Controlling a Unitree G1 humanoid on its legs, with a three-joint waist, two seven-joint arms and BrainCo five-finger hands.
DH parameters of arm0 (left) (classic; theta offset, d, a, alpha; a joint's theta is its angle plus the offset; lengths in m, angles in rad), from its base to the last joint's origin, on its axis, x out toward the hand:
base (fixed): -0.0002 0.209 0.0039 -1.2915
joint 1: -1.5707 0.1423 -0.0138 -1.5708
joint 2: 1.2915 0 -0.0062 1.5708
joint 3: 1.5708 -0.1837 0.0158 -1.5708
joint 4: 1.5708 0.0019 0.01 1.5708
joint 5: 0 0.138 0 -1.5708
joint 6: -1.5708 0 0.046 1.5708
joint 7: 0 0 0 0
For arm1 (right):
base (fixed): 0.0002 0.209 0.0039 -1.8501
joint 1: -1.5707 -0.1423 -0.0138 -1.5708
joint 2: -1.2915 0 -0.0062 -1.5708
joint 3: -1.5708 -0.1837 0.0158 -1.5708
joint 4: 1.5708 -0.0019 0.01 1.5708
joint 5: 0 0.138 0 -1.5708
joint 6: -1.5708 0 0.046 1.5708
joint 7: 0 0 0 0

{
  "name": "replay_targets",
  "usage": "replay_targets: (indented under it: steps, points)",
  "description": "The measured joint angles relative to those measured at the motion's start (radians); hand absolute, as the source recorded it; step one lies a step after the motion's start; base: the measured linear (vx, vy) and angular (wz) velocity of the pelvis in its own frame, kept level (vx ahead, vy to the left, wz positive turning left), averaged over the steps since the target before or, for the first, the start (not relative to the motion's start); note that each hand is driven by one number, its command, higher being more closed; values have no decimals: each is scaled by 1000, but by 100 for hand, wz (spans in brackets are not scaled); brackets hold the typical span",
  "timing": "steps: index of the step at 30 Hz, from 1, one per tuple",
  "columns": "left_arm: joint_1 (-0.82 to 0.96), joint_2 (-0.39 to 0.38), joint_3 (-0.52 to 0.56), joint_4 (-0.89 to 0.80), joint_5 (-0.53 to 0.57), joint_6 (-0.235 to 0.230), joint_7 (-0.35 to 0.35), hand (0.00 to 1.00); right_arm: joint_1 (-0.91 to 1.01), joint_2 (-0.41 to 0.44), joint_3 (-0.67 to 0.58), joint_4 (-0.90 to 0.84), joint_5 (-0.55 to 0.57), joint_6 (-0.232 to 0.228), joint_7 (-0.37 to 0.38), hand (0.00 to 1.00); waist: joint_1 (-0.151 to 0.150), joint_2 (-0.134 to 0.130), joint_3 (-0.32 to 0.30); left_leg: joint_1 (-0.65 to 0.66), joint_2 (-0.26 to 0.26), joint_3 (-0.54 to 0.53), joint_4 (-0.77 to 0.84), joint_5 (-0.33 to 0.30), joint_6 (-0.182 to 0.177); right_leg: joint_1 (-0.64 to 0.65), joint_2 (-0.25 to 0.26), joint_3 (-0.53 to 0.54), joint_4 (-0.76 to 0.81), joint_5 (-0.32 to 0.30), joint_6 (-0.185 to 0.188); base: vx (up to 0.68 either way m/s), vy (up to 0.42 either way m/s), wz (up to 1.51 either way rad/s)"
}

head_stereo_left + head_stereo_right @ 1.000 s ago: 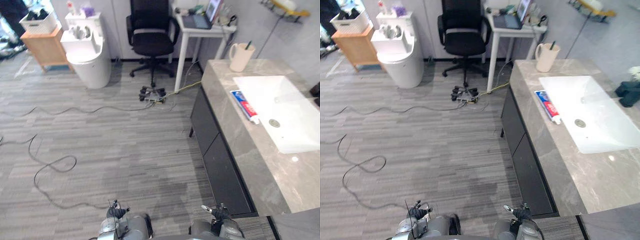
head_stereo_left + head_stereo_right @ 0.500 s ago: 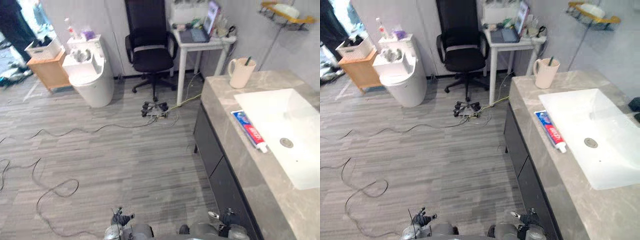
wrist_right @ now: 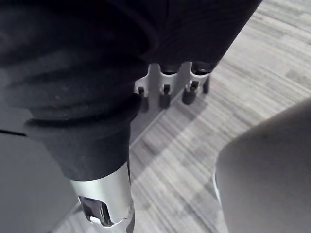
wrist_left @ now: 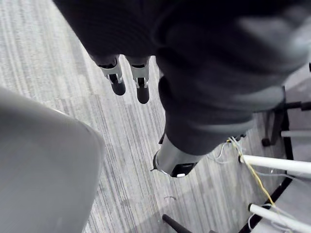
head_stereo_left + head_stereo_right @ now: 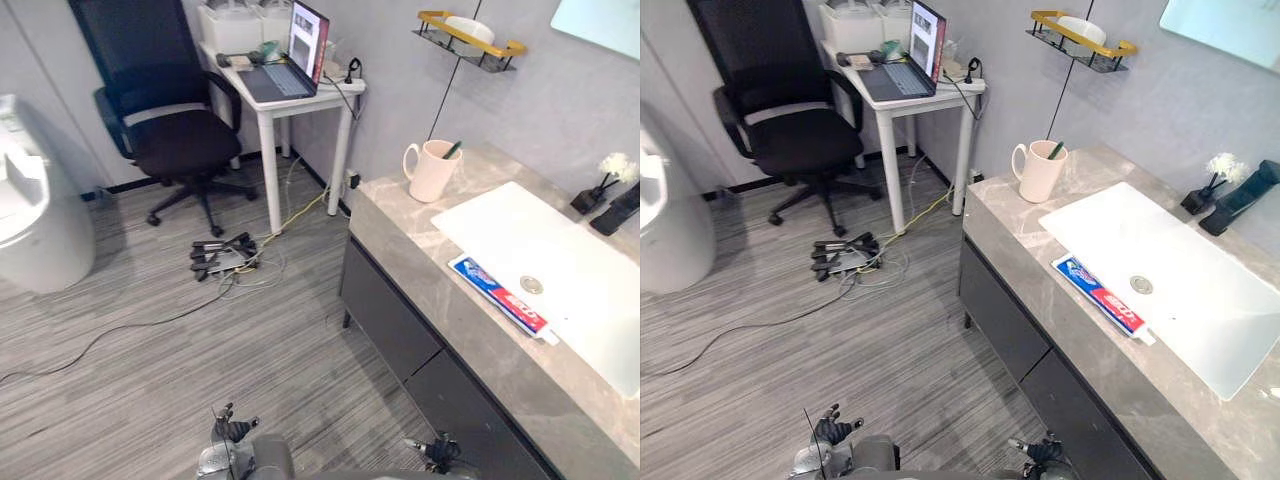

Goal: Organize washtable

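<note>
Left eye view: toothpaste tube [image 5: 500, 297] lies flat on tabletop [image 5: 418, 238] at sink [image 5: 530, 228] edge. Looks light, soft, slippery; pinch across mid-body. Left hand [image 4: 117, 80] and right hand [image 3: 165, 90] hang empty, fingers released.

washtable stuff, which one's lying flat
The toothpaste tube, flat beside the sink; the mug and the small flower vase stand upright.

You have a blue, red and white toothpaste tube [image 5: 500, 297] lying flat on the grey stone washtable [image 5: 410, 240], just beside the white basin [image 5: 580, 260], white cap toward you. The cream mug [image 5: 431, 172] stands upright at the far corner, a green-tipped toothbrush [image 5: 453, 150] leaning in it.
</note>
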Motion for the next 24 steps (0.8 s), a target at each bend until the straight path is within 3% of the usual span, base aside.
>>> replay_targets:
  steps: [1,2,4,7,9,10,11,12,15,17,19,22,24]
  points:
    - [0,1,-2,6,6,2,1,0,-7,-1,1,-4,-2,-1,2,0,2,-1,2,53,4,82,-25,-15,24,-93,-21,-30,149,43,12,191,333,-120]
    - [1,0,-3,10,7,2,1,0,-12,-3,-1,-4,-2,-2,2,0,2,2,3,81,4,115,-45,-18,28,-129,-31,-64,201,43,11,205,356,-152]
    - [0,-2,-30,29,7,2,1,0,-31,-16,-5,-7,-1,-8,3,0,-15,22,7,202,11,222,-155,-12,36,-207,-72,-349,268,22,-24,180,234,-123]
    - [-1,-4,-54,47,8,3,-1,0,-36,-22,-3,-11,-6,-13,3,0,-23,39,8,281,14,316,-239,-4,33,-206,-66,-564,171,23,-37,131,84,-91]
    - [-17,-4,-100,55,10,5,-6,0,-38,-33,-4,-15,-12,-16,2,0,-23,47,11,322,4,383,-286,1,22,-205,-53,-717,18,54,-72,215,31,-98]
    - [-23,-4,-110,62,11,5,-7,0,-37,-30,-4,-15,-15,-16,1,0,-24,44,12,327,-5,390,-291,3,20,-202,-46,-731,-35,85,-94,240,-39,-50]
    - [-45,-12,-126,86,14,8,-8,0,-41,-30,-17,-16,-20,-21,4,0,-31,54,21,347,-1,388,-303,7,10,-180,-27,-729,-56,130,-155,234,-58,-36]
    - [-54,-27,-148,86,20,9,-10,0,-42,-39,-22,-22,-22,-22,3,0,-33,77,32,365,1,379,-318,21,-12,-167,-20,-725,-55,127,-160,224,-65,-25]
    - [-59,-65,-158,82,45,8,-27,0,-41,-41,-44,-23,-22,-24,8,0,-54,99,36,390,11,348,-271,32,-27,-113,-13,-729,-64,80,-147,197,-90,1]
    - [-34,-77,-141,16,44,5,-29,0,-33,-53,-30,-23,-22,-22,15,0,-44,108,53,230,141,247,227,77,-61,-3,59,-685,-142,70,-152,201,-139,-47]
    - [-25,-68,-134,-10,40,3,-27,0,-35,-64,-12,-21,-22,-21,15,0,-27,120,54,156,171,184,399,67,-50,22,90,-609,-144,47,-169,154,5,-120]
    - [-7,-66,-115,-32,21,-1,-21,0,-39,-64,-13,-18,-17,-20,14,0,-21,112,56,99,140,134,303,49,-21,30,97,-494,-146,45,-160,106,48,-127]
    - [-6,-65,-113,-32,2,-6,-5,0,-38,-63,-12,-16,1,-20,11,0,-21,108,55,91,66,-9,61,50,-21,29,98,-403,-136,38,-134,166,171,-125]
